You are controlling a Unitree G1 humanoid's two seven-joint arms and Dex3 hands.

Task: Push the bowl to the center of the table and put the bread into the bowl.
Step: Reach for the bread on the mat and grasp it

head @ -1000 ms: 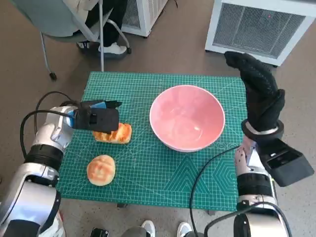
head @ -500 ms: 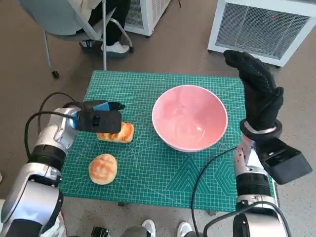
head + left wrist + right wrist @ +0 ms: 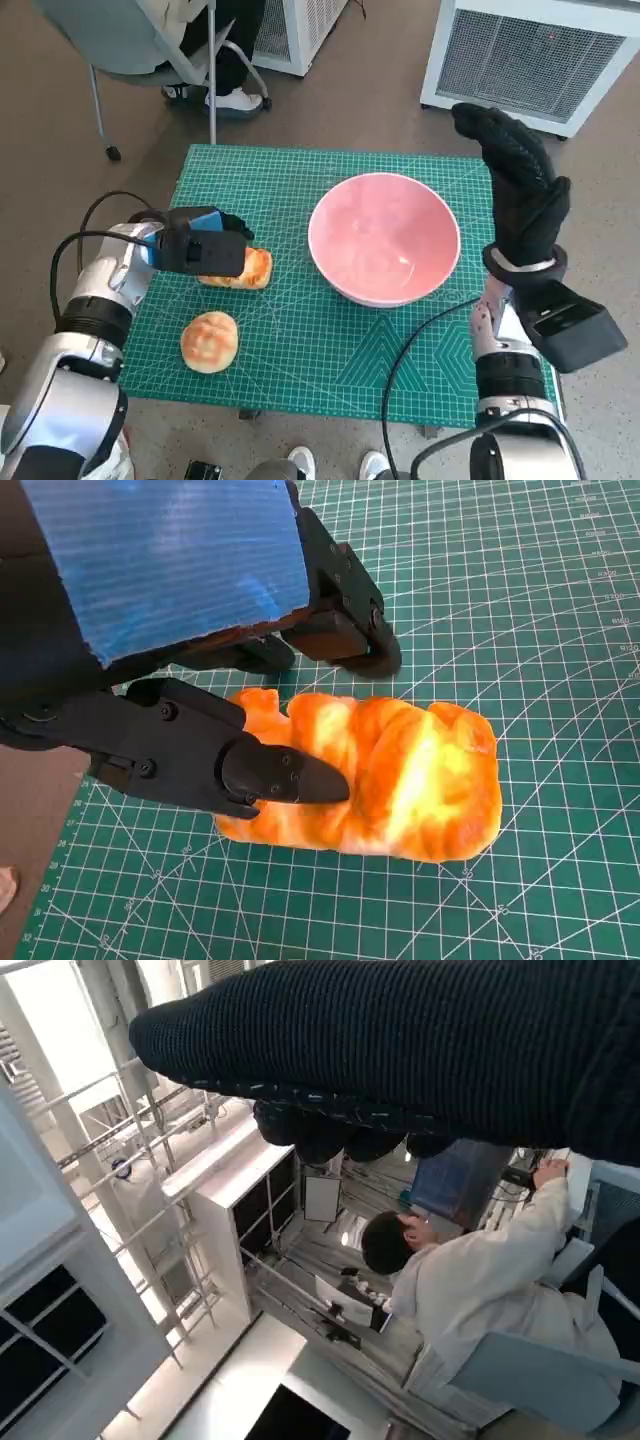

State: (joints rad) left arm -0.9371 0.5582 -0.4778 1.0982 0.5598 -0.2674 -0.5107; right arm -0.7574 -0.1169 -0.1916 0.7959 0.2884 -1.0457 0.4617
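A pink bowl (image 3: 383, 238) stands empty on the green cutting mat (image 3: 300, 350), right of its middle. An elongated golden bread (image 3: 243, 268) (image 3: 385, 775) lies flat on the mat to the bowl's left. My left hand (image 3: 200, 243) hovers over the bread's left end with its black fingers (image 3: 250, 770) spread on either side; one fingertip touches the crust. A round bun (image 3: 209, 341) sits nearer the front edge, apart from the hand. My gloved right hand (image 3: 520, 190) (image 3: 400, 1050) is raised upright beside the bowl's right rim, fingers together, holding nothing.
A chair (image 3: 120, 40) and a person's legs (image 3: 230, 60) are beyond the table's far left corner. A white grilled unit (image 3: 540, 50) stands at the far right. Black cables (image 3: 410, 350) cross the mat near my right forearm. A seated person (image 3: 480, 1280) shows in the right wrist view.
My left hand has sunk a little onto the elongated bread's left end. The camera shifted slightly early on. Bowl, bun and right hand have stayed put.
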